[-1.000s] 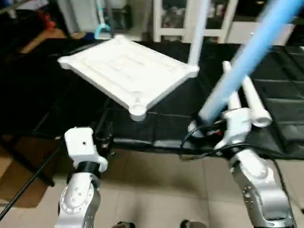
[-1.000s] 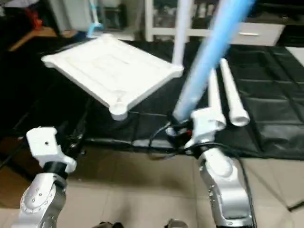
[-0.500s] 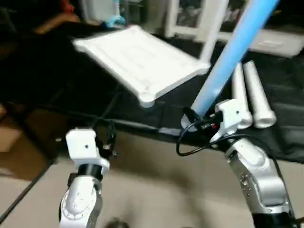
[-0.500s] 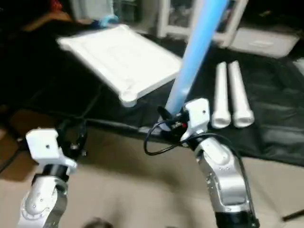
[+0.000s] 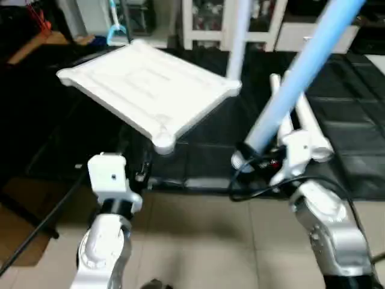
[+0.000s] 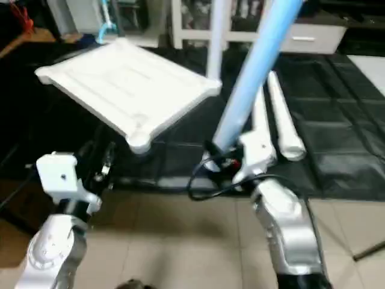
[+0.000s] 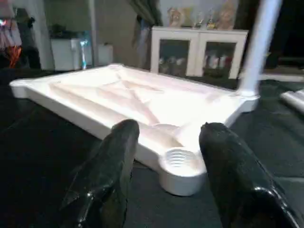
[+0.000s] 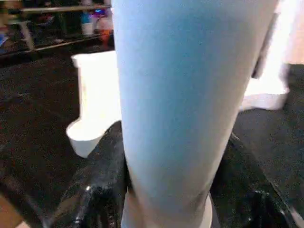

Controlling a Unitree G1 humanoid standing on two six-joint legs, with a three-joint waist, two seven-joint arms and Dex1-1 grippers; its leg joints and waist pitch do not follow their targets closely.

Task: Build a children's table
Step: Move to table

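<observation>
The right gripper (image 5: 252,153) has its jaws clamped on the thick end of a leg (image 5: 301,72) that sticks up and away. The left gripper (image 7: 166,156) has its jaws apart and empty, just in front of the tabletop's (image 5: 144,90) near corner socket (image 7: 179,159). The tabletop lies upside down on a black mat (image 5: 355,120), one leg (image 5: 236,36) standing in its right corner. Two more legs (image 6: 283,120) lie beside it.

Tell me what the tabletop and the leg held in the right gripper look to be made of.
Tabletop: probably moulded white plastic, smooth with a slight sheen; moulded ribs and a threaded corner socket suggest it.
Held leg: likely plastic tube, smooth, pale blue-white, uniform with no grain or seam visible. Right gripper clamps it.
</observation>
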